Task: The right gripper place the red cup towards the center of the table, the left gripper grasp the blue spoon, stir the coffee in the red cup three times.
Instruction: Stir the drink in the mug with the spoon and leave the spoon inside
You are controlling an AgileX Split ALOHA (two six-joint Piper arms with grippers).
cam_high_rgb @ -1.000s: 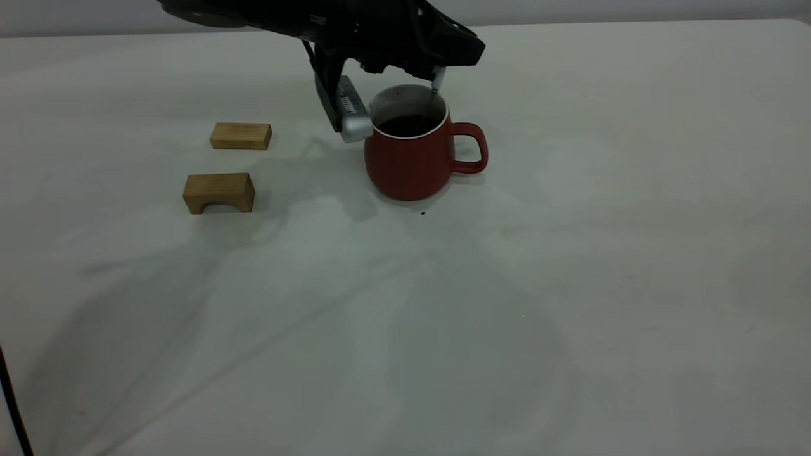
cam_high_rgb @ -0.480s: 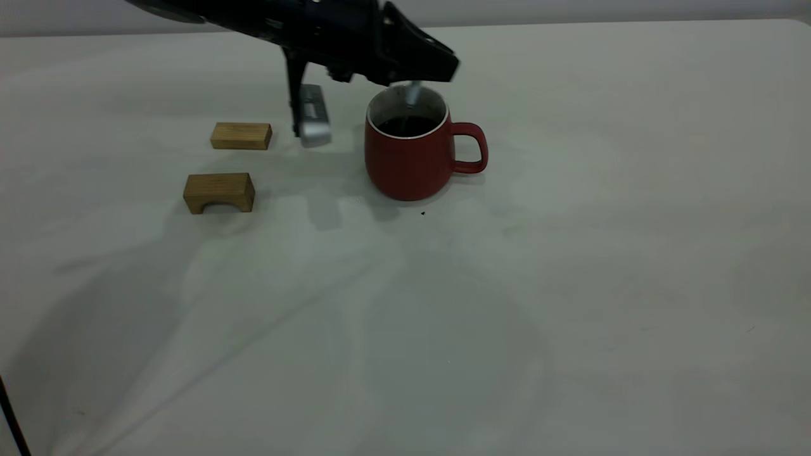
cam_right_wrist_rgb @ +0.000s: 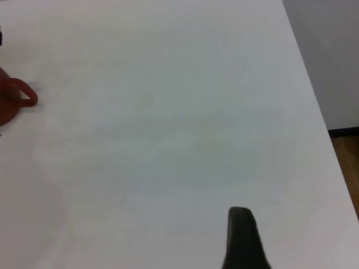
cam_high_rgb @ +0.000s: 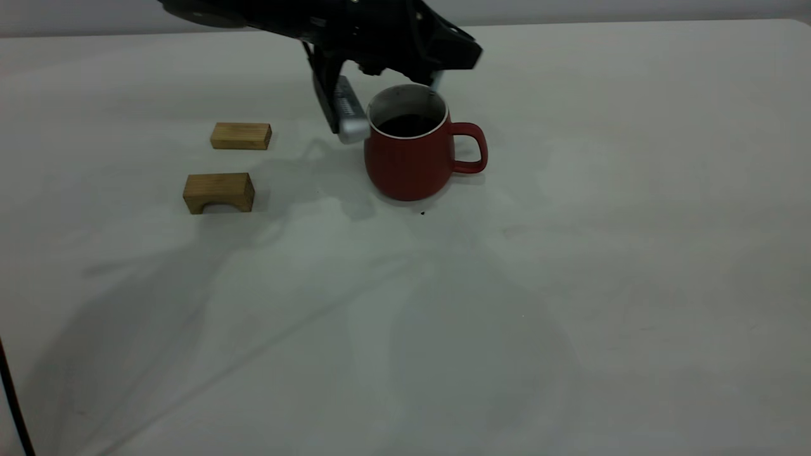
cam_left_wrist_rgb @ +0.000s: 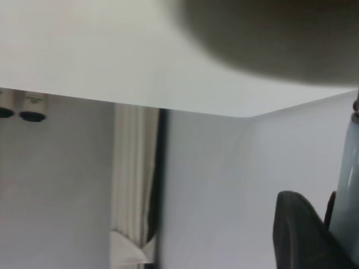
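The red cup (cam_high_rgb: 408,161) stands near the table's (cam_high_rgb: 570,285) middle, its handle toward the right, with dark coffee (cam_high_rgb: 408,125) inside. My left gripper (cam_high_rgb: 459,58) hovers just above the cup's far right rim, shut on the blue spoon (cam_high_rgb: 436,79). The spoon's grey neck drops to the rim and its bowl is hidden. In the left wrist view the pale blue handle (cam_left_wrist_rgb: 348,168) sits beside a dark finger (cam_left_wrist_rgb: 297,224). My right gripper (cam_right_wrist_rgb: 241,227) is parked far right over bare table, with the cup's handle (cam_right_wrist_rgb: 25,96) at that view's edge.
Two tan wooden blocks lie left of the cup: a flat one (cam_high_rgb: 241,135) farther back and an arched one (cam_high_rgb: 218,192) nearer. A tiny dark speck (cam_high_rgb: 422,213) marks the table just in front of the cup. The table's right edge (cam_right_wrist_rgb: 322,129) shows in the right wrist view.
The left gripper with the spoon swung left over the cup's middle half a second ago and has come back right to the far right rim. The cup has not moved.
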